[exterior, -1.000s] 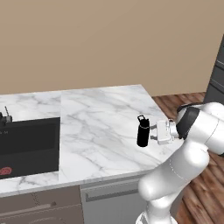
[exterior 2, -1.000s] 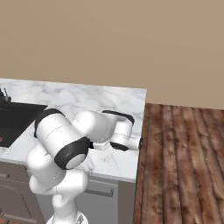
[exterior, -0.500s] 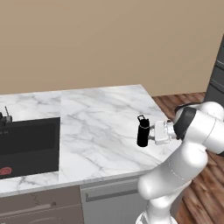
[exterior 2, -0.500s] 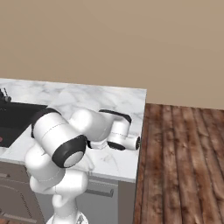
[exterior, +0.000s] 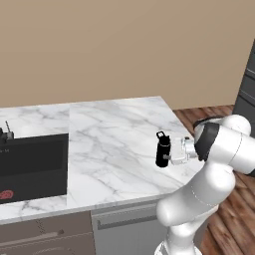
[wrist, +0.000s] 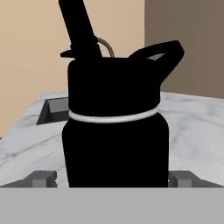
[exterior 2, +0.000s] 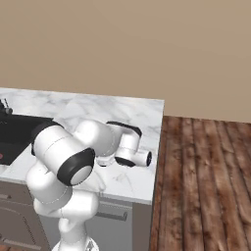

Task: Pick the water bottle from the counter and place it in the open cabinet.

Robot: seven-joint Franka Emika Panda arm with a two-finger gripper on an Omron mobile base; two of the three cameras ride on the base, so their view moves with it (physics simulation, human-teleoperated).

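The black water bottle stands upright on the white marble counter, close to its right end. My gripper reaches it from the right at mid-height. In the hand view the water bottle looms close, its loop handle pointing up and right. The gripper is open, with one grey fingertip left of the bottle and the other on its right, narrow gaps between. The open cabinet is out of view.
A dark sink with a black faucet is set into the counter's left part. A dark panelled unit stands at the far right. Wooden floor lies past the counter's right edge.
The hand has crept left toward the bottle, bringing the fingers alongside it. The bottle itself stays in place on the counter.
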